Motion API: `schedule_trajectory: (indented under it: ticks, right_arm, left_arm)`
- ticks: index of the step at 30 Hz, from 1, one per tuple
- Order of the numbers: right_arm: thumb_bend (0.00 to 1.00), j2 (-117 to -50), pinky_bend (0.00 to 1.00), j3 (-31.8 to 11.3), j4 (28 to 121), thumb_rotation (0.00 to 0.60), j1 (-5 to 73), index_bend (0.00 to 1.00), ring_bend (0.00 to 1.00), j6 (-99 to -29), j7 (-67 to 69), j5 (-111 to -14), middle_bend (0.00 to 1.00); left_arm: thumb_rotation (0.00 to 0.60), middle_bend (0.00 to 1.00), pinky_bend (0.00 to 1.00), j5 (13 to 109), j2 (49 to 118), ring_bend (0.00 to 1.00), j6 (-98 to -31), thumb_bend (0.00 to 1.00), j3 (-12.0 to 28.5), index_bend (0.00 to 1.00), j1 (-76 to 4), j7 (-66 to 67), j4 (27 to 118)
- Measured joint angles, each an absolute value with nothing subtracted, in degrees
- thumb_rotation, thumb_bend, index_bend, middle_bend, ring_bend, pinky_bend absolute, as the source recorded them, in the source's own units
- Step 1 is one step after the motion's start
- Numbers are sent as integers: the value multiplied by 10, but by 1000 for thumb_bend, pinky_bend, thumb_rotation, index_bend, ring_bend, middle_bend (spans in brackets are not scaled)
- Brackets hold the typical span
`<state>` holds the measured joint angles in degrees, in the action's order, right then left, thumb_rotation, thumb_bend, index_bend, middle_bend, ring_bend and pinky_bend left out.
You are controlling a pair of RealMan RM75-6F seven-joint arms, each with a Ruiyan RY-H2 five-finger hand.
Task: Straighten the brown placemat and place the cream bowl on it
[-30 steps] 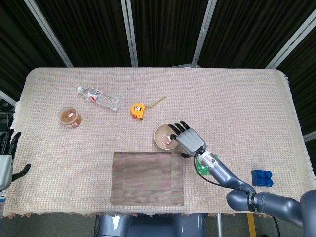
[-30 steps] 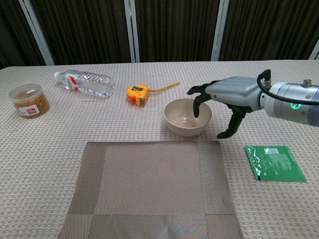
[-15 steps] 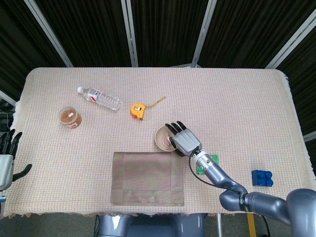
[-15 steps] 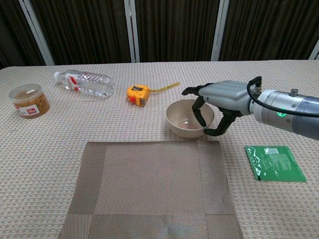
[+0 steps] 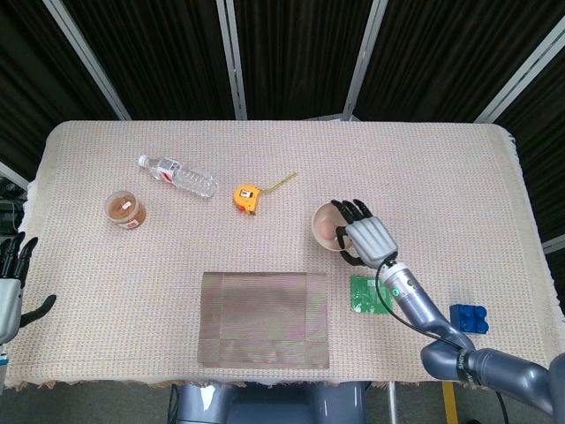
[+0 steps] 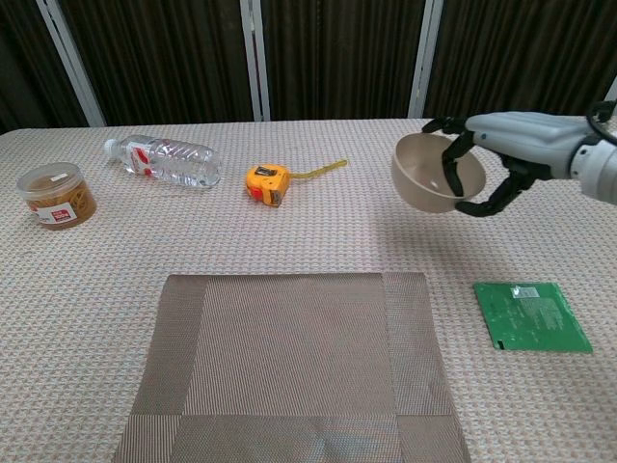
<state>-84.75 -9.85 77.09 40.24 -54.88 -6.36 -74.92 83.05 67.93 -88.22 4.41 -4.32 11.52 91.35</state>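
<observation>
My right hand (image 6: 516, 145) (image 5: 371, 238) grips the cream bowl (image 6: 431, 174) (image 5: 327, 226) by its rim and holds it tilted in the air, above the table to the right of the tape measure. The brown placemat (image 6: 294, 371) (image 5: 264, 320) lies flat and square near the front edge, below and left of the bowl. My left hand (image 5: 11, 287) hangs off the table's left edge with its fingers spread, holding nothing.
A water bottle (image 6: 166, 160) lies at the back left, with a clear-lidded jar (image 6: 57, 195) beside it. A yellow tape measure (image 6: 266, 183) sits mid-table. A green packet (image 6: 531, 315) lies right of the mat. Blue bricks (image 5: 469, 318) sit far right.
My right hand closed on the bowl's rim, then lifted it off the table and carried it up and to the right. The placemat and left hand stayed put.
</observation>
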Motion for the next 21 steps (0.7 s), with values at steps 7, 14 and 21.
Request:
schedule_trajectory:
  ticks: [7, 14, 21]
  right_arm:
    - [288, -787, 0, -71, 759, 600, 351, 626, 0, -574, -35, -752, 0]
    - [288, -772, 0, -44, 706, 600, 318, 626, 0, -562, -7, -742, 0]
    - [287, -781, 0, -30, 669, 600, 307, 622, 0, -549, 14, -750, 0]
  left_arm:
    - [600, 0, 0, 842, 679, 0, -885, 220, 40, 0, -43, 118, 920]
    - [600, 0, 0, 854, 680, 0, -889, 220, 34, 0, -42, 127, 927]
    - [600, 0, 0, 859, 683, 0, -890, 220, 30, 0, -41, 134, 931]
